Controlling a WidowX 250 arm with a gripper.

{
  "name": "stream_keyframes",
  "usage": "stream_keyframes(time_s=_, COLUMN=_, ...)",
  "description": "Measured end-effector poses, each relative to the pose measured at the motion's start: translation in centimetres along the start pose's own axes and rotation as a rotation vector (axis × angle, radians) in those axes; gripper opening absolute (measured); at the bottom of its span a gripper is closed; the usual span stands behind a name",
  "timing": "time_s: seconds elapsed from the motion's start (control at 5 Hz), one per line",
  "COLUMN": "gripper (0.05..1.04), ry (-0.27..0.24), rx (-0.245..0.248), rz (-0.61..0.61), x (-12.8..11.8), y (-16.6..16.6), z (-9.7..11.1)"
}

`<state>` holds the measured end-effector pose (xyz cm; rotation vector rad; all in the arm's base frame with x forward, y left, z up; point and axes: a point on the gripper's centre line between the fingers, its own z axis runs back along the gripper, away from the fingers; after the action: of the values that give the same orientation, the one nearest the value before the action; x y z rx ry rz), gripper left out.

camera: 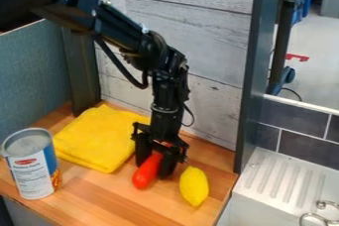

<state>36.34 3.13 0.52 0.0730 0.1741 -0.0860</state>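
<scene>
Hanging at lower centre, the black two-finger gripper [154, 168] meets the smooth red oblong toy [146, 172]'s upper end; its grip I cannot tell. Just right lies a yellow plastic lemon [194, 186].

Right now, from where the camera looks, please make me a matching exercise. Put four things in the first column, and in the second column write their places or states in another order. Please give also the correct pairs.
1. can
2. cloth
3. lemon
4. red elongated object

A. right at the gripper
B. upright at the far left of the wooden surface
C. folded and lying flat
D. nearest of the four to the white ridged drainboard

Pairs: 1-B; 2-C; 3-D; 4-A
</scene>
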Motion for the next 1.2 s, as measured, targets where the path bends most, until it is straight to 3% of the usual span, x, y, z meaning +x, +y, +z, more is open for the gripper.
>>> stream_keyframes(time_s=0.2, gripper=0.562, ry=0.000, rx=-0.004, rz=0.002, x=0.0, y=-0.1, z=0.0)
stream_keyframes(time_s=0.4, gripper=0.562, ry=0.015, rx=0.013, rz=0.024, x=-0.8, y=0.1, z=0.0)
stream_keyframes(time_s=0.8, gripper=0.561, ry=-0.097, rx=0.036, rz=0.169, x=-4.5, y=2.8, z=5.5)
stream_keyframes(time_s=1.2, gripper=0.562, ry=-0.091, rx=0.036, rz=0.303, x=-8.6, y=7.8, z=9.6)
